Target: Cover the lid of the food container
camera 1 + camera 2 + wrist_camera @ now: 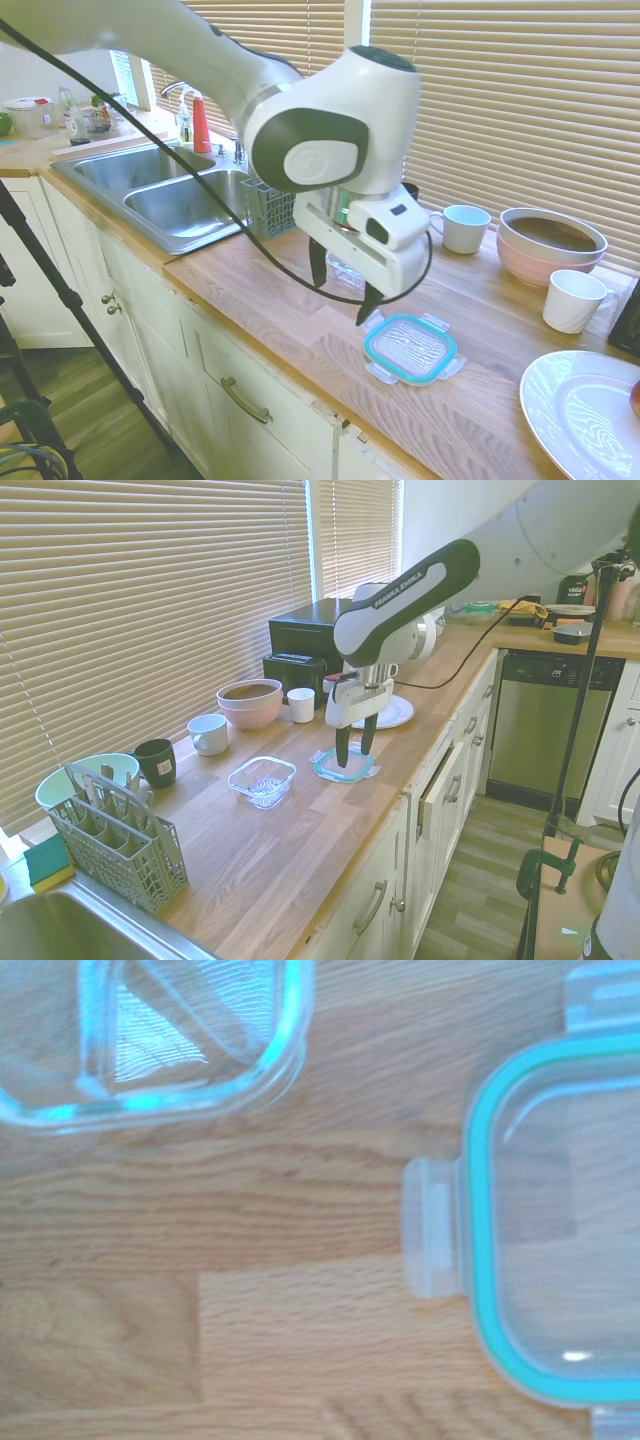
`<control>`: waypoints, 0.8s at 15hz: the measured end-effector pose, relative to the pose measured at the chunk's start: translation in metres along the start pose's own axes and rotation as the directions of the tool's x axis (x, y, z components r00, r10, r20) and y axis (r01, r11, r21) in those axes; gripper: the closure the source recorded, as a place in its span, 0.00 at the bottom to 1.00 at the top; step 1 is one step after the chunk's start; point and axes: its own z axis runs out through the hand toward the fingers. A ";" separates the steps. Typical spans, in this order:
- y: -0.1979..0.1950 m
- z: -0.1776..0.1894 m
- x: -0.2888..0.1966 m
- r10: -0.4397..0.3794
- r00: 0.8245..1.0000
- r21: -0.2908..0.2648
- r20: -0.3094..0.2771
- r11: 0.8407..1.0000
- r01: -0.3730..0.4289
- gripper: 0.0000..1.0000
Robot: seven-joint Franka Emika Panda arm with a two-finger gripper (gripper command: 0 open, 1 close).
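Bare desk point(300, 810) strip between lid point(345, 767) and food container point(262, 779): passable | rear: pink bowl point(250, 702), white mugs point(208, 734), black cup point(155, 762) | sink side: cutlery basket point(115, 835) | far end: white plate point(390, 713)

Bright daylight through blinds point(500, 90) (wrist view soft), edges bowed.

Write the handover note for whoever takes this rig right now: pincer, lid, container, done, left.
Pincer: open, empty, moving above the counter beside the lid.
Lid: flat on the wooden counter, near the front edge, not gripped.
Container: uncovered, on the counter beside the lid, a gap of bare wood between them.
Done: arm brought near the lid.
Left: grip the lid, lift it, set it on the container.
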 end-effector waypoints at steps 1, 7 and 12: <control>0.000 0.001 0.015 0.004 1.000 0.002 0.014 1.000 -0.004 0.00; 0.013 -0.001 0.090 0.028 0.999 0.032 0.046 0.999 -0.030 0.00; 0.041 0.014 0.135 0.047 0.996 0.048 0.071 0.998 -0.050 0.00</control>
